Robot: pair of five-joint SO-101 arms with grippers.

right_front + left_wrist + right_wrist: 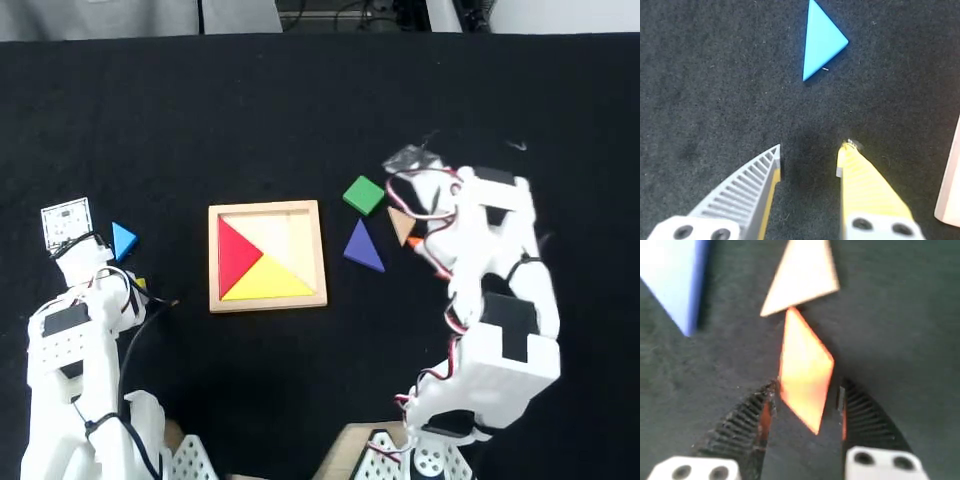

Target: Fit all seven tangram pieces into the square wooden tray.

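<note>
- Over the table, in the high view, the square wooden tray (268, 302) holds a red triangle (235, 255) and a yellow triangle (268, 281). The orange parallelogram (415, 243) lies outside, on the right arm's side of the tray. The right arm (490, 260) is by far the nearer to it.
- Left wrist view: your left gripper (811, 150) stands spread and empty over the black cloth (700, 75). The cyan triangle (822, 40) lies ahead of its tips, apart.
- Right wrist view: your right gripper (806, 390) is spread astride the orange parallelogram. The piece's long axis runs along the fingers, with its far corner meeting the tan triangle (802, 277). Pad contact cannot be confirmed here; probably no pinch yet. You should close across the short width.
</note>
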